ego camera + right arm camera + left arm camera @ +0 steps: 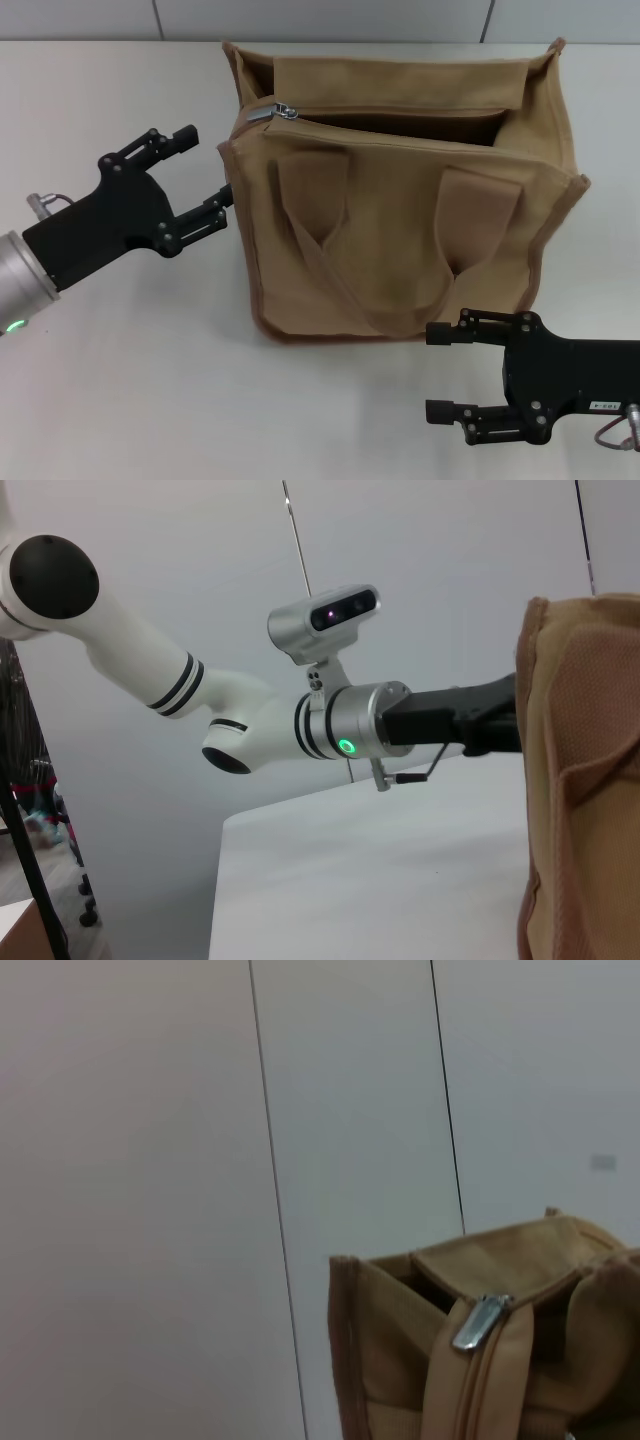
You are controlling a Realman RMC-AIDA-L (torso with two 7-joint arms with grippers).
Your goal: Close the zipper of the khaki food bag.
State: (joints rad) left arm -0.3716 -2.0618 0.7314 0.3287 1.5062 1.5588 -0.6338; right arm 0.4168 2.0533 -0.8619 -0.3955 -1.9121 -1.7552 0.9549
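The khaki food bag stands upright mid-table, one loop handle lying flat on the near face. The zipper along its top is open, with a dark gap. Its silver slider sits at the left end of the top. My left gripper is open, right beside the bag's left side and a little below the slider. The lower fingertip is close to the bag's edge. The left wrist view shows the bag's corner and the slider. My right gripper is open and empty at the bag's front right corner.
The pale table spreads around the bag. A grey panelled wall runs behind it. In the right wrist view the left arm reaches toward the bag's edge.
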